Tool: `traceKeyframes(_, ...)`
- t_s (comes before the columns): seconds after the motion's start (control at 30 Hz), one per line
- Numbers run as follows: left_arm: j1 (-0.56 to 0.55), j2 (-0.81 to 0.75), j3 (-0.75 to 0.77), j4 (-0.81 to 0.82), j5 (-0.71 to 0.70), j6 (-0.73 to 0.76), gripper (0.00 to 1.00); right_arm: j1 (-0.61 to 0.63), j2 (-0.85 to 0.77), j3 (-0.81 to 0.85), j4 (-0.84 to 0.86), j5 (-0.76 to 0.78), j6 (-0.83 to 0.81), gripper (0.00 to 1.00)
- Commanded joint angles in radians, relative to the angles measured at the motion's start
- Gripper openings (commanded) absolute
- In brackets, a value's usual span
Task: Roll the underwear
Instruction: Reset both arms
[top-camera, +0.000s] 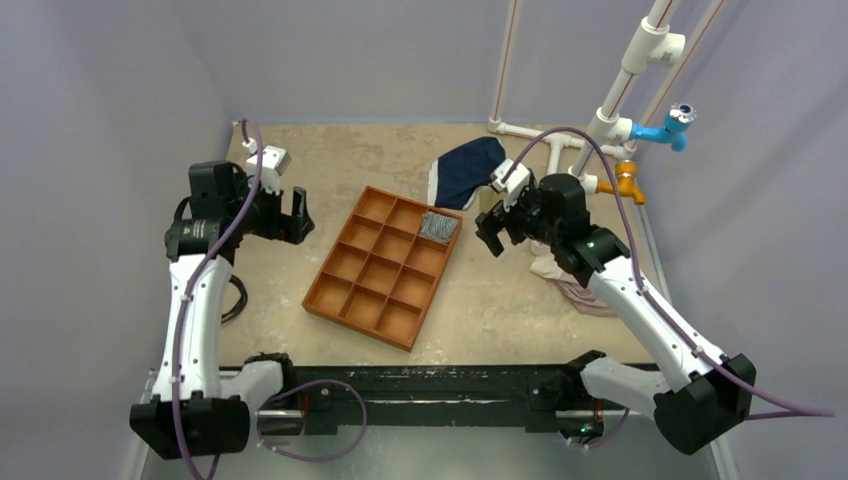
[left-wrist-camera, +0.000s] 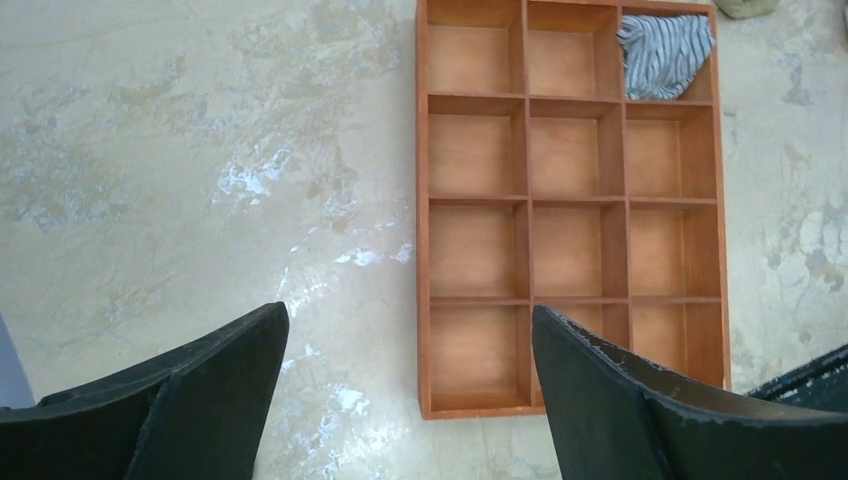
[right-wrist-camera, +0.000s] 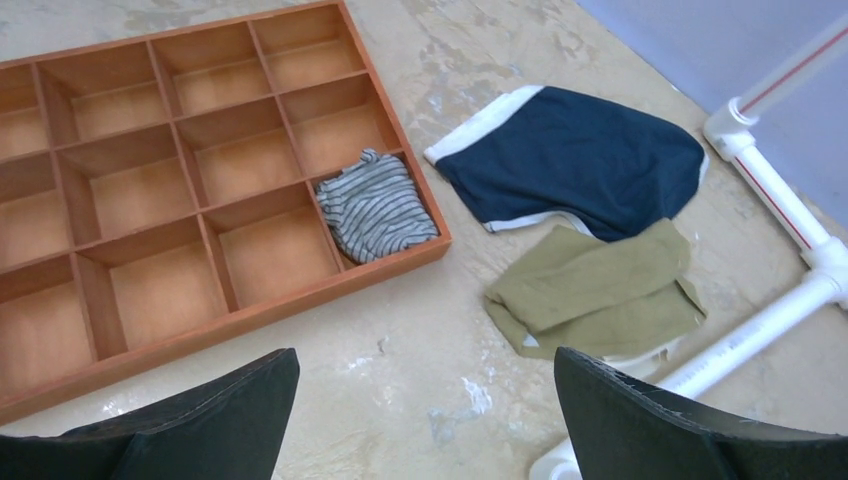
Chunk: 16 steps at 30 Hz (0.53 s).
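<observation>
At tray (top-camera: 336, 246) far-right corner compartment: bunched underwear (top-camera: 438, 226), just left of right gripper (top-camera: 492, 236), jaws spread, empty. Left gripper (top-camera: 299, 216) also spread, well apart.

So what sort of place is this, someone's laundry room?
More likely a small test booth in a lab: plain grey walls box in one table, a left arm and right arm are bolted to its near edge, and the wooden tray, clothes and white pipes look like practice props.
</observation>
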Motion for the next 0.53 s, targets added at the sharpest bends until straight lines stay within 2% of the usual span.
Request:
traceKeyframes(0.0,0.006,-0.132,-0.075,0.048,0.061,0.028,0.93,-0.004,-0.078,-0.083,0.107,0.076,0.032,0.99)
traceKeyframes(0.27,0.005,-0.35,-0.287,0.253,0.075,-0.024,0.96,-0.005,-0.152,-0.178,0.167,0.087,0.012,0.99)
traceKeyframes(0.5,0.006,-0.445,-0.381,0.341,0.065,0.001,0.97,-0.012,-0.129,-0.196,0.176,0.095,-0.021,0.99)
